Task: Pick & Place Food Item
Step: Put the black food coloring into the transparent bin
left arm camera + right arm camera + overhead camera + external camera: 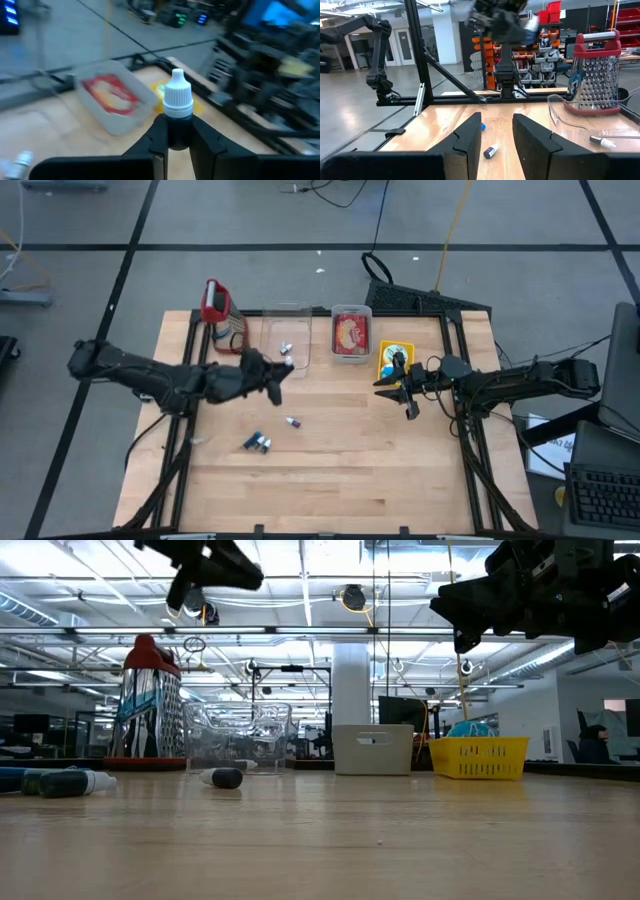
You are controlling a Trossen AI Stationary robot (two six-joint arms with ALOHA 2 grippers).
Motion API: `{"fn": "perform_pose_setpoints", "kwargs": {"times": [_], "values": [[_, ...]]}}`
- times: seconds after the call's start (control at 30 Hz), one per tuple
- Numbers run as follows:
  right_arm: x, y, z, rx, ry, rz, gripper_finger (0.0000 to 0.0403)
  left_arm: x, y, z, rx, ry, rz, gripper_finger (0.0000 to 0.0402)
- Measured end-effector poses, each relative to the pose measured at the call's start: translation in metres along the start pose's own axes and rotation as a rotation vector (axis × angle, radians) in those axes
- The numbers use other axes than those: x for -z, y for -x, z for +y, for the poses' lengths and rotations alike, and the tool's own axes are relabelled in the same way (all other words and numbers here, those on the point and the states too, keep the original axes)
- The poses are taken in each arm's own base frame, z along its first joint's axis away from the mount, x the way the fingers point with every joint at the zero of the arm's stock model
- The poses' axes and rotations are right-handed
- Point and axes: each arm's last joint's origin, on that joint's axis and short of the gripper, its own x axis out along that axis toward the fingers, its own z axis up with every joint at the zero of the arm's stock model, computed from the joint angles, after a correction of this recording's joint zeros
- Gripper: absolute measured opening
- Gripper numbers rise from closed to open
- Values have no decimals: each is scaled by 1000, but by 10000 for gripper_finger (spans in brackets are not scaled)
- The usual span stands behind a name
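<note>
Seen from above, a wooden surface [330, 450] holds a red-topped grater [222, 315], a clear container [286, 335], a grey tray of red food [350, 333] and a yellow basket [395, 360]. Small bottles [258, 442] lie loose. The left gripper [272, 372] hovers beside the clear container; the right gripper [400, 390] hovers near the basket.

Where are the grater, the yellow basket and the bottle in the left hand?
Grater [148, 700], low view, on its metal face.
Yellow basket [480, 756], low view, on its front wall.
Bottle [177, 94], left wrist view, on its white cap, above the left hand [178, 131] gripping it.
</note>
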Motion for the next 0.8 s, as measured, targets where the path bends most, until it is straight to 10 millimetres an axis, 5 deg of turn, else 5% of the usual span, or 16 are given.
{"fn": "perform_pose_setpoints", "kwargs": {"times": [0.37,0.8], "values": [[0,0,0,0,1,0,100,-21,-40,72,-281,65,47,48],[0,0,0,0,7,0,100,10,-98,123,-481,60,185,50]]}}
